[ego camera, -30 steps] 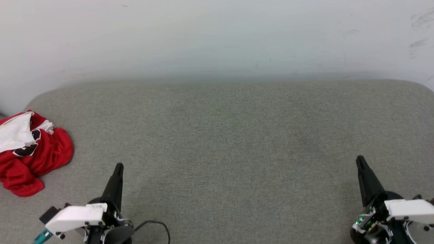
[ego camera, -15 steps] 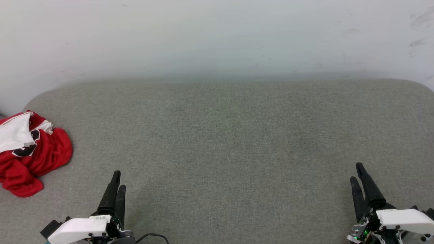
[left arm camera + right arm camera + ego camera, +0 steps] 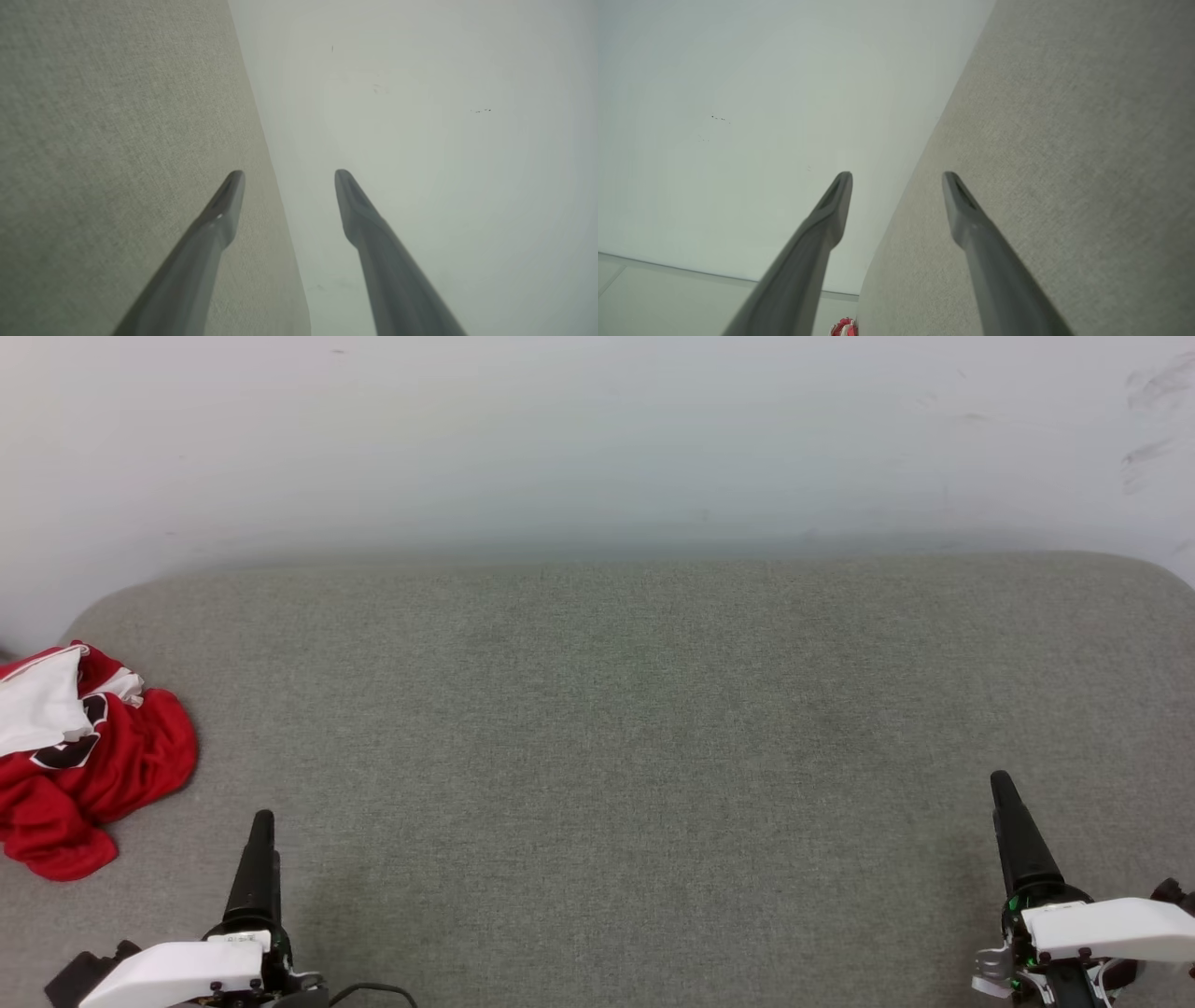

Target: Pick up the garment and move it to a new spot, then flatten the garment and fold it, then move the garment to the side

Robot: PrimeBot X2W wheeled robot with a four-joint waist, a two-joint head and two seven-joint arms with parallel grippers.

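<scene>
The crumpled red jersey shirt point(image 3: 89, 761) with a white sleeve and black, white-edged print lies in a heap at the left end of the wide grey-green woven cloth surface point(image 3: 597, 709) with round corners. The white sleeve sits on top of the heap, toward the far side of the surface. A bit of the shirt runs past the edge of my head view.

My left pincer point(image 3: 261, 823) is over the near side of the surface, near its left end. It is close to the shirt but apart from it. From my head I see it edge-on, like one dark spike. My left wrist view shows its two long dark fingers point(image 3: 217, 224) spread wide, with nothing between them. One tip is over the surface. The other is in front of the plain pale wall point(image 3: 597, 429) that stands behind the far side of the surface.

My right pincer point(image 3: 1004, 793) is over the near side of the surface too, near its right end, well apart from the shirt. Its fingers point(image 3: 971, 224) are spread wide as well and pinch nothing. In my right wrist view, a tiny red and white bit of the shirt peeks out at the other end of the surface.

A thin black cable point(image 3: 373, 989) curls over the near side of the surface, just beside my left arm's white cover point(image 3: 177, 971).
</scene>
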